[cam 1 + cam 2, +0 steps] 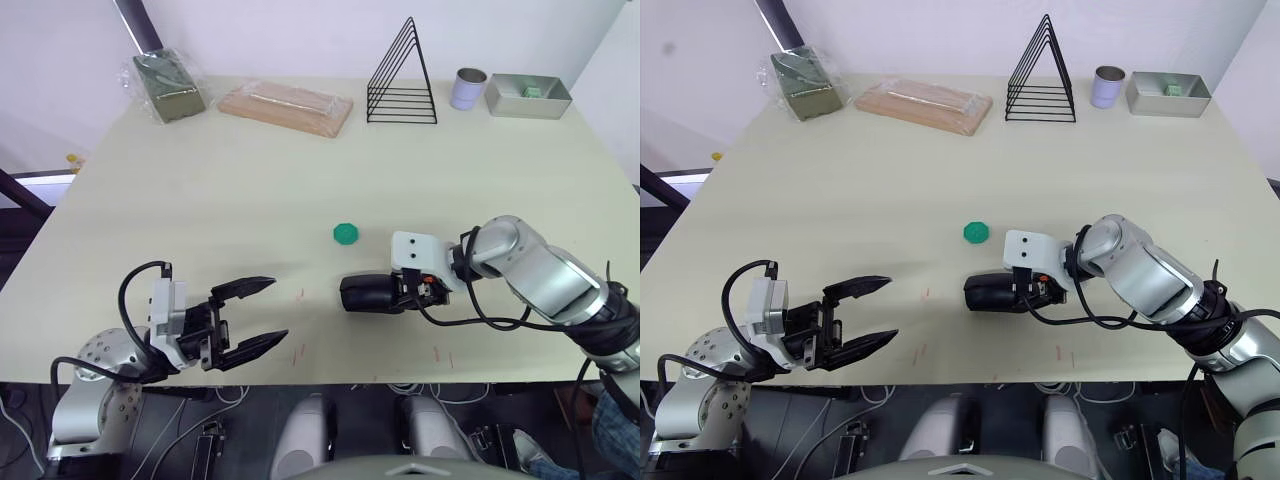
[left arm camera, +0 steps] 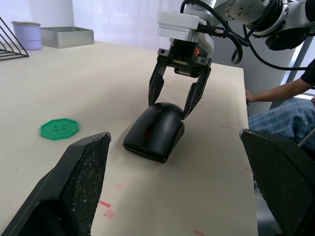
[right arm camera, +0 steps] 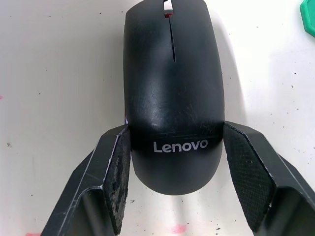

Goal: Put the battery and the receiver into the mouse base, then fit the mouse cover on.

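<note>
Right end effector (image 3: pixel 172 184) fingers grip the mouse cover (image 3: pixel 172 98); mouse base hidden beneath. Left end effector (image 1: pixel 245 320) apart, holding nothing.

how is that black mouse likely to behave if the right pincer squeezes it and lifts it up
The mouse cover looks like hard, glossy plastic, so it should stay stiff but may slip between the pads. The right pincer grips only its rounded, tapering logo end, so it could squirt forward when squeezed. It sits flat on the table, so it will more likely slide than roll.
</note>
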`<action>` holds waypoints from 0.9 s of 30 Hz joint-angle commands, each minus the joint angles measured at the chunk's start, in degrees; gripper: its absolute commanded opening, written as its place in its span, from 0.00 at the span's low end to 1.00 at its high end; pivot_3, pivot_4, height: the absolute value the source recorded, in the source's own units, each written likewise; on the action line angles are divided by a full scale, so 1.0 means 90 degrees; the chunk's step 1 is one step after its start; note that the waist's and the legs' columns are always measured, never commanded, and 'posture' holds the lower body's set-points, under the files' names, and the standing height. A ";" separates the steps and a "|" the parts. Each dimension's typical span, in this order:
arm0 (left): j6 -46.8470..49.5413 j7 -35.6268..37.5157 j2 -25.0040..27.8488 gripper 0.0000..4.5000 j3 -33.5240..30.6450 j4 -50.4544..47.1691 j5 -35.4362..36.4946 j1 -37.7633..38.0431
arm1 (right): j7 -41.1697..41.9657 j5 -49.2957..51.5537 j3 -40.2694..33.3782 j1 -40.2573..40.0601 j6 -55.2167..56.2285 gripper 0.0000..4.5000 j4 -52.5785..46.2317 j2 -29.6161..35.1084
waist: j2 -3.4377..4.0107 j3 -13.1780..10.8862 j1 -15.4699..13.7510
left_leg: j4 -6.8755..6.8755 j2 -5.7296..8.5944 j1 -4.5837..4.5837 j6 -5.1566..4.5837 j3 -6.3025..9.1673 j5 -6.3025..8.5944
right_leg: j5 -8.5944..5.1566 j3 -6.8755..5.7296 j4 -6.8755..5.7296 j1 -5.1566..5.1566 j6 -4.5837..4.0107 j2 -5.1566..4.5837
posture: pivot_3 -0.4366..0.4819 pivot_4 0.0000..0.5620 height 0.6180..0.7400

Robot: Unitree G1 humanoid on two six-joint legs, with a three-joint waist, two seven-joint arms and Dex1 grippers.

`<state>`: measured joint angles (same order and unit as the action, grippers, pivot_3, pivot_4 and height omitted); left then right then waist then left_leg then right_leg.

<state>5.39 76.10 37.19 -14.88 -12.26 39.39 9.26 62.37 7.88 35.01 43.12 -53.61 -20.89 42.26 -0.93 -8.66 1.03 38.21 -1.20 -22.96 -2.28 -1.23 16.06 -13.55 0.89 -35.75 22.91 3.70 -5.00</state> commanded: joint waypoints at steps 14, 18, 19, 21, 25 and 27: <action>-0.0179 0.0019 0.0000 1.00 0.0036 -0.0117 -0.0023 -0.0019 | 0.0031 0.0125 -0.0142 0.0112 -0.0127 0.56 -0.0138 -0.0067 | 0.0000 0.0000 0.0002 | -0.0004 0.0000 0.0000 0.0001 0.0000 0.0000 | 0.0000 0.0000 0.0003 0.0001 -0.0001 -0.0001 | 0.48 0.27 1.00; -0.0181 0.0015 0.0002 1.00 0.0037 -0.0124 -0.0023 -0.0019 | -0.0002 0.0116 -0.0159 0.0113 -0.0106 0.56 -0.0134 -0.0086 | 0.0000 0.0000 0.0003 | -0.0006 0.0000 0.0000 0.0001 0.0000 0.0000 | -0.0001 -0.0001 0.0004 0.0001 -0.0001 -0.0002 | 0.48 0.27 1.00; -0.0180 0.0012 0.0002 1.00 0.0039 -0.0128 -0.0023 -0.0019 | -0.0006 0.0117 -0.0165 0.0114 -0.0108 0.56 -0.0138 -0.0090 | 0.0000 0.0000 0.0003 | -0.0006 0.0000 0.0000 0.0001 0.0000 0.0001 | -0.0001 0.0000 0.0004 0.0001 -0.0001 -0.0002 | 0.48 0.27 1.00; -0.0179 0.0010 0.0002 1.00 0.0041 -0.0131 -0.0022 -0.0020 | -0.0008 0.0121 -0.0170 0.0115 -0.0111 0.56 -0.0147 -0.0091 | 0.0000 0.0000 0.0003 | -0.0007 0.0000 0.0000 0.0001 0.0000 0.0000 | -0.0001 0.0000 0.0004 0.0002 -0.0001 -0.0002 | 0.48 0.27 1.00; -0.0182 0.0004 0.0007 1.00 0.0047 -0.0128 -0.0013 -0.0022 | -0.0015 0.0127 -0.0176 0.0116 -0.0126 0.56 -0.0162 -0.0090 | 0.0000 0.0000 0.0003 | -0.0008 0.0000 -0.0002 0.0001 0.0000 0.0001 | -0.0001 -0.0001 0.0006 0.0002 -0.0001 -0.0003 | 0.48 0.27 1.00; -0.0187 -0.0004 0.0002 1.00 0.0067 -0.0114 -0.0019 -0.0042 | -0.0018 0.0134 -0.0191 0.0124 -0.0119 0.56 -0.0148 -0.0099 | 0.0000 0.0000 0.0003 | -0.0008 0.0000 -0.0002 0.0001 0.0000 0.0001 | -0.0001 -0.0001 0.0007 0.0003 -0.0001 -0.0003 | 0.48 0.27 1.00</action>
<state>4.63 76.00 37.16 -13.96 -12.26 39.38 9.18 62.15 8.48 34.95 43.18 -54.76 -20.96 41.61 -0.93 -8.67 1.06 38.14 -1.20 -22.98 -2.27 -1.23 16.06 -13.56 0.88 -35.69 22.93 3.69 -5.03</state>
